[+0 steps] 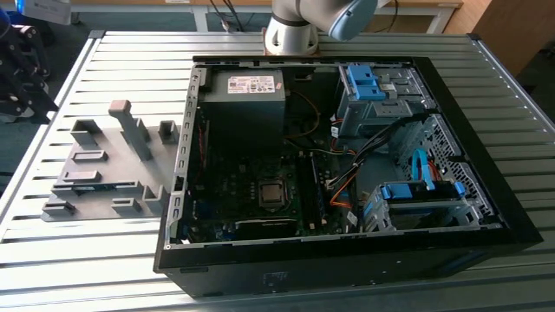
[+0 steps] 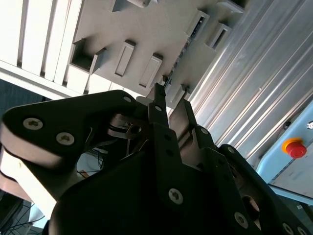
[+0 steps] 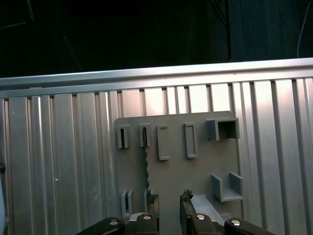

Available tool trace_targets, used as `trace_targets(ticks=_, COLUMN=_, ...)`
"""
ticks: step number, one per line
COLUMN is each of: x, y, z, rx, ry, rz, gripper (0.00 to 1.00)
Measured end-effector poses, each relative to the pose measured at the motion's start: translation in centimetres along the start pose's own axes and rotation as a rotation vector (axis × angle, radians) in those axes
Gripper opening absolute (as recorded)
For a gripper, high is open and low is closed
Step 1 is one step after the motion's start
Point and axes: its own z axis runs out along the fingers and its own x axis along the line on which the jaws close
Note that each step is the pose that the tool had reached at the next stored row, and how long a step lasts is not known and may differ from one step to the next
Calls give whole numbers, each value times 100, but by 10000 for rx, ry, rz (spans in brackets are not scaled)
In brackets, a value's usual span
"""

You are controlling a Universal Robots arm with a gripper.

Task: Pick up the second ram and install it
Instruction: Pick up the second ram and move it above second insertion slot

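Closest to the lens, the claw [image 3: 169, 200]: spread, gap clear, pinching nothing, hanging well above the grey fixture plate [image 3: 195, 171] on the ribbed desk [image 3: 58, 171]. Below the claw and slightly off its gap, more under one fingertip [image 3: 153, 199] than between the two: the second ram [image 3: 145, 169], standing on its long edge with its ends seated in two slotted blocks of the plate. Looks like the approach stage of the pick, with nothing touched yet. Appears squared up in the first wrist view, with the closing line across the stick's thin faces, so probably no call to twist the wrist. Best to shift sideways until the thin top edge sits in the middle of the gap, then come straight down without tilt. Aim for the bare stretch midway between the two blocks, clear of both. Stop short of the plate. Close gently on the flat faces, which are likely smooth and easily flexed. Lift straight up out of the slots, with no rocking.
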Motion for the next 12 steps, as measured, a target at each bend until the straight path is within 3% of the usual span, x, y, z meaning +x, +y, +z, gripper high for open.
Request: trace_targets(ticks=12, x=3, y=-1, z=31, rx=1, ry=0, rz=0, gripper=31)
